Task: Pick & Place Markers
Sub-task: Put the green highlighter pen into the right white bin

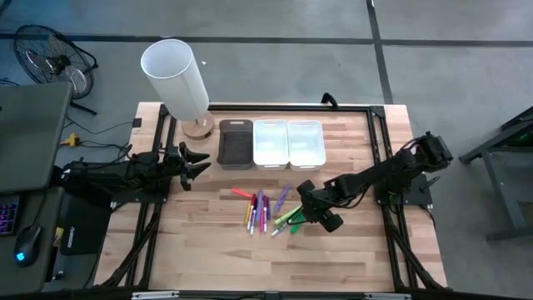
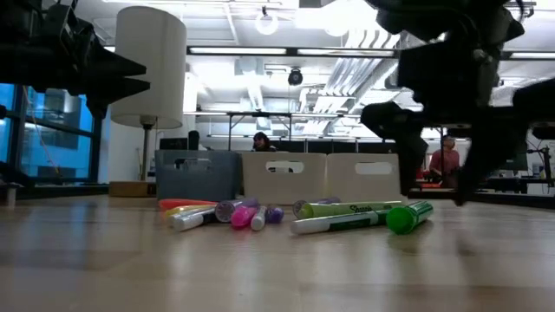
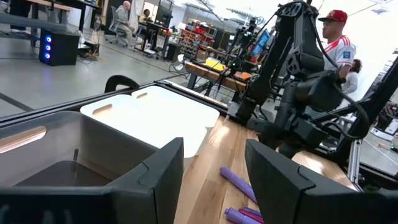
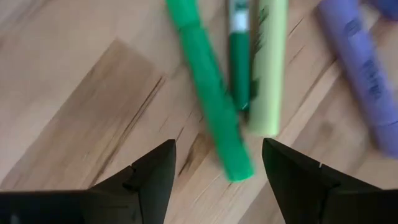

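Note:
The markers (image 1: 265, 210) lie flat in a loose pile on the wooden table's middle: red, yellow, pink and purple ones, with bright green ones (image 1: 289, 219) on the right side of the pile. My right gripper (image 1: 303, 212) hangs open just above the green markers, slanting down. In the right wrist view its fingers (image 4: 158, 171) stand on either side of the near end of a green marker (image 4: 208, 93), apart from it. A pale green marker (image 4: 268, 68) and a purple one (image 4: 364, 74) lie beside it. My left gripper (image 1: 198, 163) waits open at the table's left, pointing level.
One dark bin (image 1: 236, 142) and two white bins (image 1: 288, 142) stand in a row at the far side of the table. A white lamp (image 1: 175, 77) stands at the far left. Bare wood lies on the near side of the pile (image 1: 275, 262). People show in the room behind.

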You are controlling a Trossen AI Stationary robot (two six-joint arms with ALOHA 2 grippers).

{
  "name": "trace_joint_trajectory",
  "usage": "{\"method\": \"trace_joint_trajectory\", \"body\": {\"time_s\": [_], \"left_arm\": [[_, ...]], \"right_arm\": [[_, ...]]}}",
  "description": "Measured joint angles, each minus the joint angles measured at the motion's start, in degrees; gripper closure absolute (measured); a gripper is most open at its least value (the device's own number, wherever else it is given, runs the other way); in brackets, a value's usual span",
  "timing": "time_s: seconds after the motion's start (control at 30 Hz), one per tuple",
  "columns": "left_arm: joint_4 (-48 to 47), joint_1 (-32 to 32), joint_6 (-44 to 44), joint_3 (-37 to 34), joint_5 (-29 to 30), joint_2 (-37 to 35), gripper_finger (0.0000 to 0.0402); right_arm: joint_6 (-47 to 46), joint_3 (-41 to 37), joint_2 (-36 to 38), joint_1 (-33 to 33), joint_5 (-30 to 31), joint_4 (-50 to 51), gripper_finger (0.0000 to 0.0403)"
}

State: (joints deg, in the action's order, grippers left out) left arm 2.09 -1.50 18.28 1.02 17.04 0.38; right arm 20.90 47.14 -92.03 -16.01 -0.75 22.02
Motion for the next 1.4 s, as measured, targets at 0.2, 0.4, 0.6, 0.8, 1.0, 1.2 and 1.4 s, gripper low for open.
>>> {"method": "trace_joint_trajectory", "body": {"time_s": [0.2, 0.4, 0.6, 0.8, 1.0, 1.2, 1.4], "left_arm": [[0.0, 0.0, 0.0, 0.0, 0.0, 0.0, 0.0231], [0.0, 0.0, 0.0, 0.0, 0.0, 0.0, 0.0231], [0.0, 0.0, 0.0, 0.0, 0.0, 0.0, 0.0231], [0.0, 0.0, 0.0, 0.0, 0.0, 0.0, 0.0231], [0.0, 0.0, 0.0, 0.0, 0.0, 0.0, 0.0231], [0.0, 0.0, 0.0, 0.0, 0.0, 0.0, 0.0231], [0.0, 0.0, 0.0, 0.0, 0.0, 0.0, 0.0231]], "right_arm": [[0.2, -0.8, 0.0, 0.0, 0.1, -0.5, 0.0180], [0.6, -0.8, -0.4, 0.0, -0.3, -0.9, 0.0181], [0.6, -0.8, -2.8, 0.4, -1.4, -3.0, 0.0183], [-3.0, -0.8, -2.8, 1.0, -2.6, -3.4, 0.0188], [-11.4, -0.8, -2.8, 0.9, -4.1, -3.0, 0.0194], [-8.8, -0.8, -2.8, 0.3, -5.9, -1.6, 0.0229], [-7.9, -0.8, -2.8, -0.4, -5.5, -1.1, 0.0273]]}}
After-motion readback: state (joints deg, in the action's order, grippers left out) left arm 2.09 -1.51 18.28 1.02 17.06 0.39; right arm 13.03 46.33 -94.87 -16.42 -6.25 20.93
